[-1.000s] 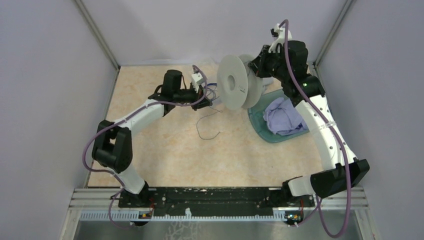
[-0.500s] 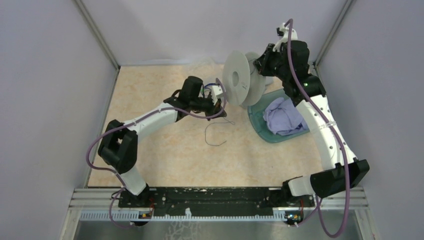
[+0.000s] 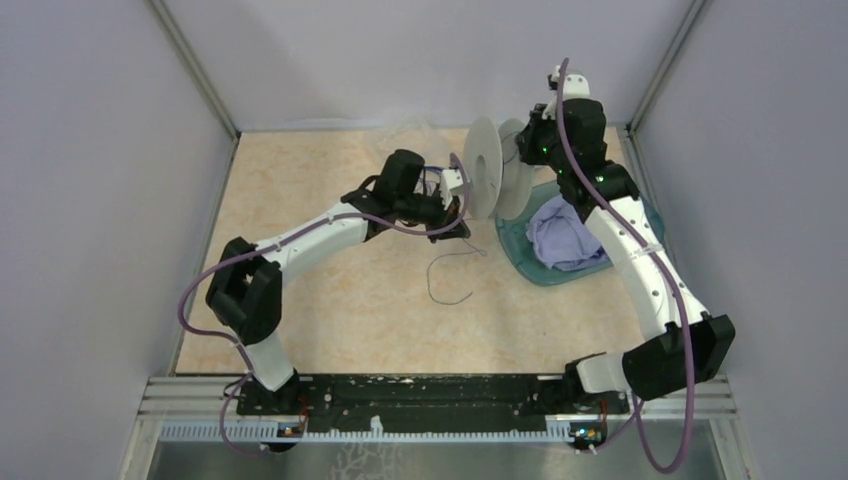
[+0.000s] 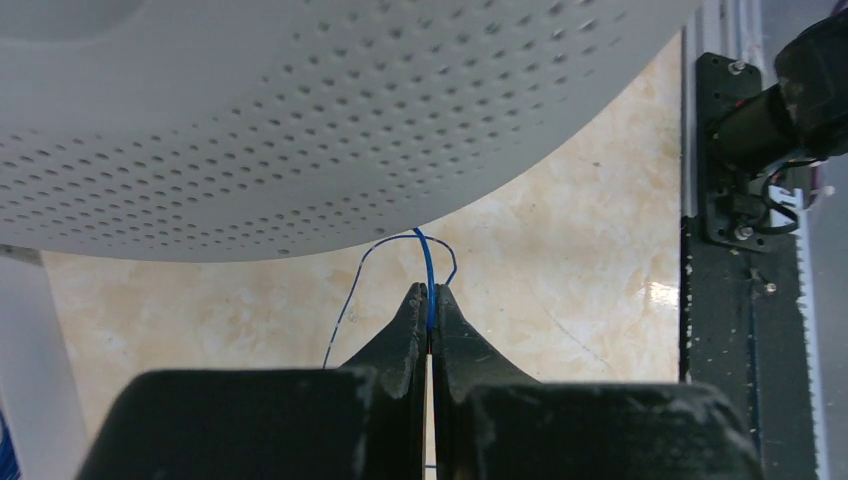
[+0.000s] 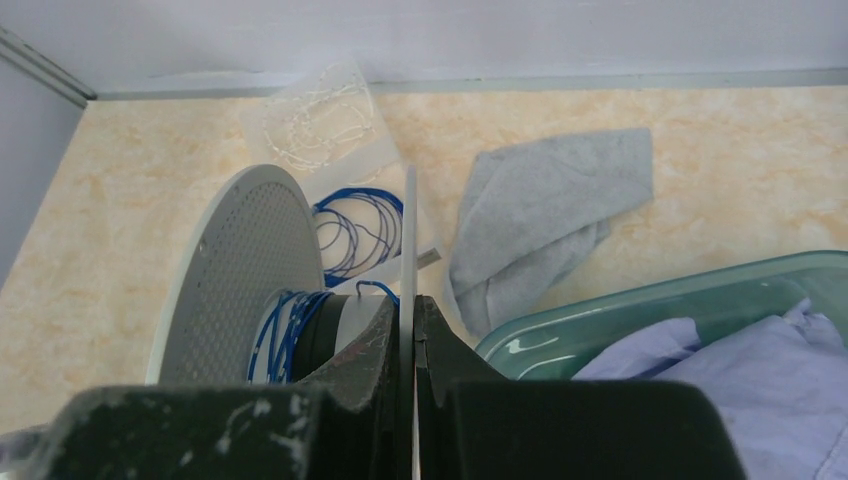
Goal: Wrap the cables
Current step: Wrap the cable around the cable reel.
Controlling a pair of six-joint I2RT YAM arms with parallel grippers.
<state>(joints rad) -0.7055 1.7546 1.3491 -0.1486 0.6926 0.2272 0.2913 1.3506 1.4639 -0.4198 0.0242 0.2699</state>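
Judging from the hub, the winding is partly done. The right wrist view shows a few blue turns of the cable (image 5: 290,320) around the core of the spool (image 5: 245,270), a thin layer with plenty of bare hub left.

The right claw (image 5: 408,310) is clenched on the edge of one flange. It holds the spool off the surface (image 3: 330,300), near the far edge and toward the far right corner.

The left claw (image 4: 428,300) sits just under the other flange, pinched tight on the cable strand, which runs up from its tips toward the spool.

A loose tail (image 3: 430,280) trails on the surface near the middle, not yet wound.

Another blue coil (image 5: 355,225) lies on a white sheet by the far edge, unwound; whether it is part of the same cable cannot be told.

Left to do: feed the tail onto the hub, then probably that coil.

A teal tray (image 3: 515,250) with a purple cloth (image 3: 565,235) sits at the right edge.
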